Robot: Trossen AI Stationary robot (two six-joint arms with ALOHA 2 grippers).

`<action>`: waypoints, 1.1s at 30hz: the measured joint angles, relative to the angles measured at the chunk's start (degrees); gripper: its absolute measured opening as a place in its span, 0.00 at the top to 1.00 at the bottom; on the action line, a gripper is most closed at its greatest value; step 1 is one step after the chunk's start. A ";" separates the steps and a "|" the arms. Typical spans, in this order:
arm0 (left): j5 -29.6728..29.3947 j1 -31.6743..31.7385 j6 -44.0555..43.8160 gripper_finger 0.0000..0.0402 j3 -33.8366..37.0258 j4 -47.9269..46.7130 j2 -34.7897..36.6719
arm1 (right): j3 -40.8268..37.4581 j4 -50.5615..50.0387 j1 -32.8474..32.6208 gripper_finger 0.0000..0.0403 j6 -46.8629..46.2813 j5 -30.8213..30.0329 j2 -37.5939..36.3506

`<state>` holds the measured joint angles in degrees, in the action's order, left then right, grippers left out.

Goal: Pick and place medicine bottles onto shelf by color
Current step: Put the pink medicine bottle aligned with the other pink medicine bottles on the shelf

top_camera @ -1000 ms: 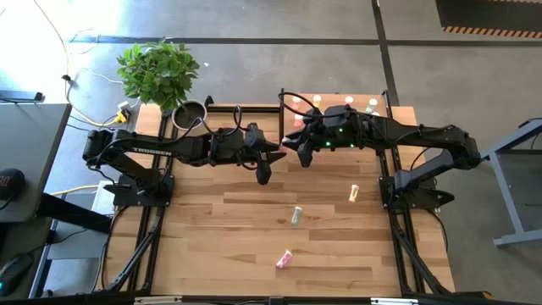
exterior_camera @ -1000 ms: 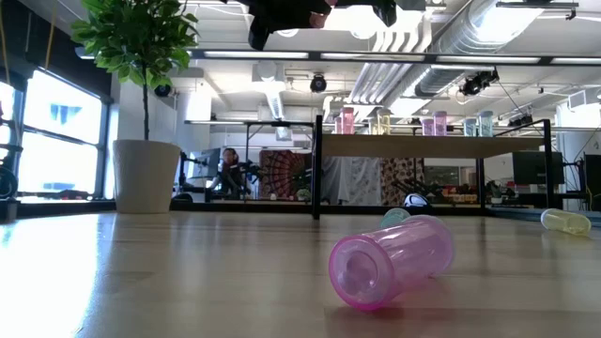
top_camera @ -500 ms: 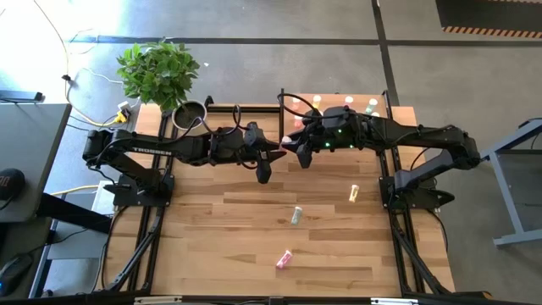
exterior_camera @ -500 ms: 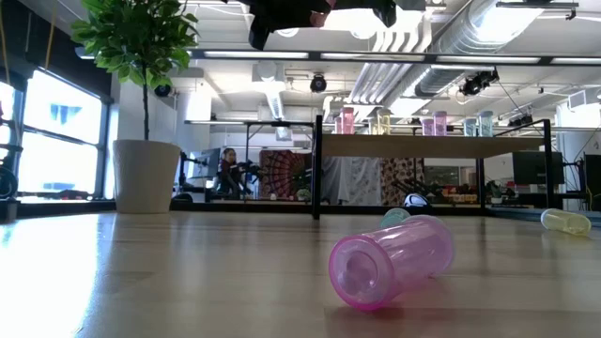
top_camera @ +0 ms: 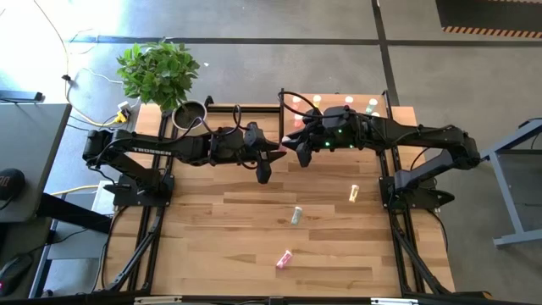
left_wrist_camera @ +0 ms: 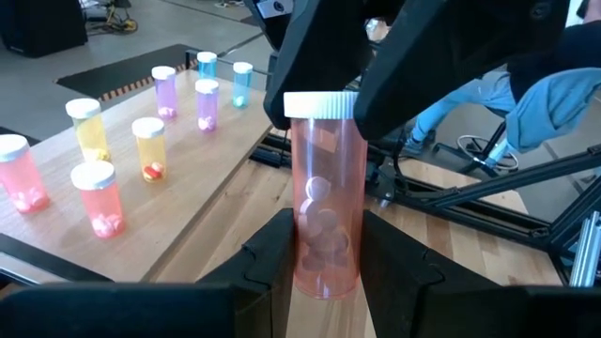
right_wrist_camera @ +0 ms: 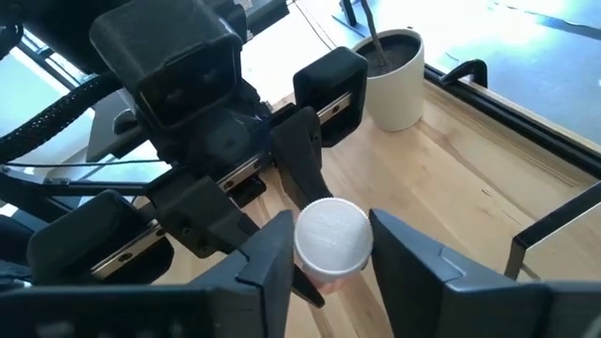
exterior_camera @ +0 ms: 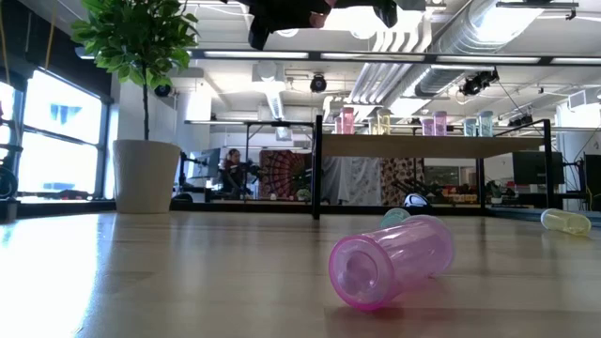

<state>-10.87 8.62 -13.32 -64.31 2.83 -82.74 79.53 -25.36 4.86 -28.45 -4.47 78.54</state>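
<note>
Pink bottle point(left_wrist_camera: 322, 202) seemingly bears no label.

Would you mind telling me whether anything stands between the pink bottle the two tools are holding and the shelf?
Nothing visible does. The pink bottle is upright in the left tool, with the right tool at its white cap; the shelf lies beside it.

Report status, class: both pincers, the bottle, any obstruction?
Left pincer shut on pink bottle, held upright. Right pincer around its white cap, grip unclear. Nothing between them and the shelf.
</note>
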 joint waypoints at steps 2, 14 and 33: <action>-0.02 0.00 0.00 0.77 0.00 -0.02 0.00 | 0.00 -0.02 0.00 0.72 -0.16 0.19 0.00; 0.00 0.00 -0.02 0.77 0.00 -0.03 0.00 | 0.00 -0.04 0.00 0.73 -1.33 0.28 -0.02; -1.51 0.00 0.04 0.40 0.00 -1.84 0.00 | -0.09 -2.49 0.59 0.74 0.42 -2.98 -1.03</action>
<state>-12.39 8.62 -13.28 -64.31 0.99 -82.74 79.44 -27.85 5.45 -28.03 -7.45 77.52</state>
